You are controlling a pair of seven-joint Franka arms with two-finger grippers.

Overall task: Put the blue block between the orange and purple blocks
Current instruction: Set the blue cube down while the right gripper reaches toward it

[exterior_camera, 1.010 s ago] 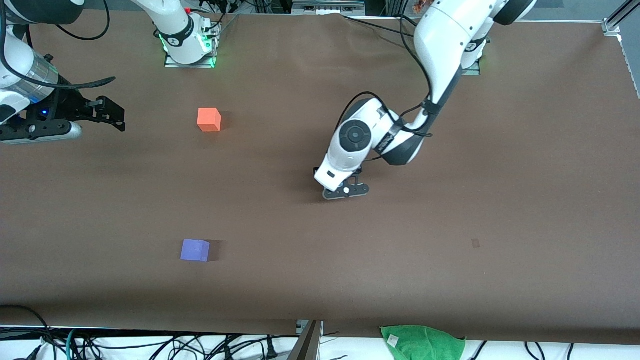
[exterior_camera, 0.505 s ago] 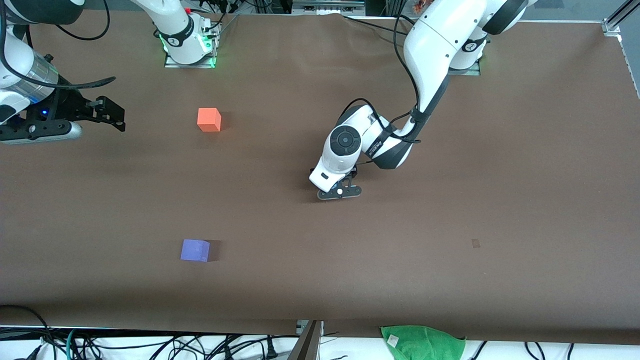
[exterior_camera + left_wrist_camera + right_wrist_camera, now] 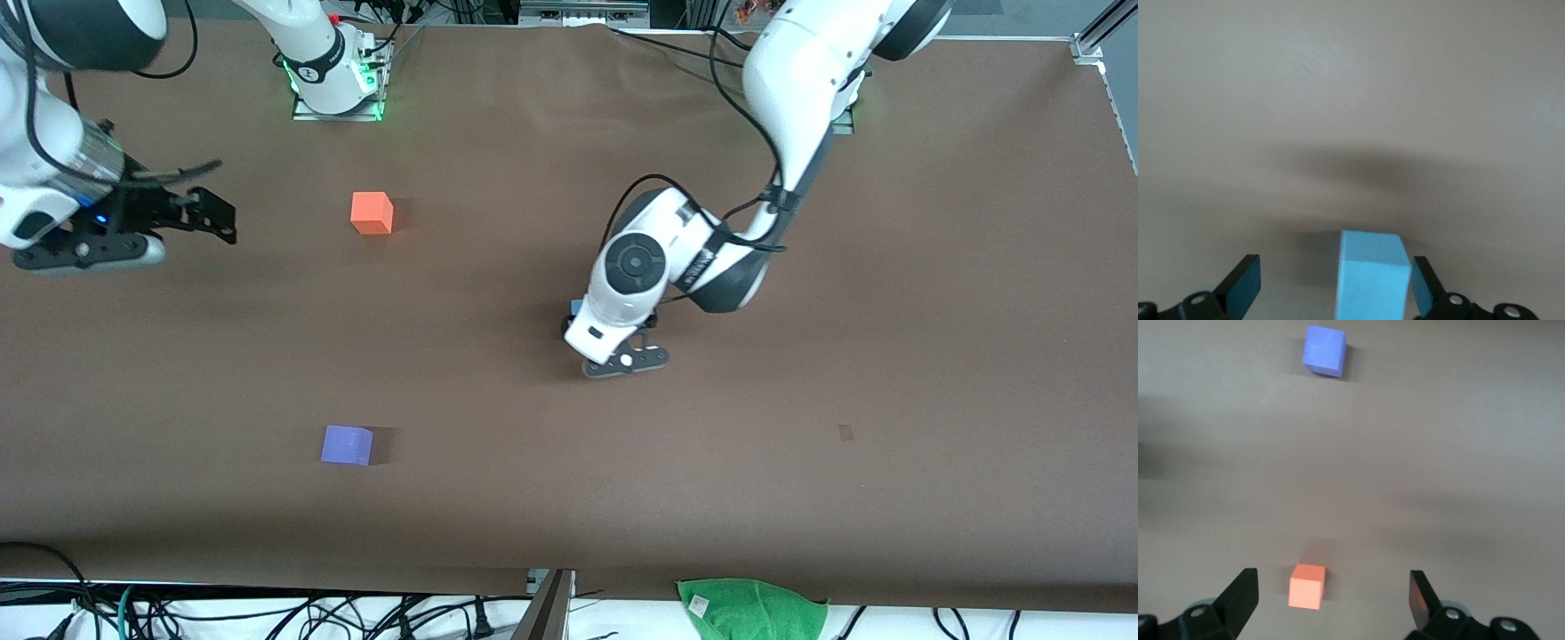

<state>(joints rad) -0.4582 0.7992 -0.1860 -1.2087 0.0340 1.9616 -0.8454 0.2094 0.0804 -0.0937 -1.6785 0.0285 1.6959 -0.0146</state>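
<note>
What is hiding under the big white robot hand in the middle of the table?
The blue block sits there, below the open fingers of the left gripper, on the brown table. From the front camera the wrist covers nearly all of it. Whether the fingers touch it cannot be told.

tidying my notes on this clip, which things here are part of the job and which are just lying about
Part of the job:
- blue block, below the open fingers of the left claw
- orange block
- purple block, nearer the front camera than the orange one
- right claw, open, starting to move in

Just lying about:
- green cloth at the table edge
- cables off the table
</note>
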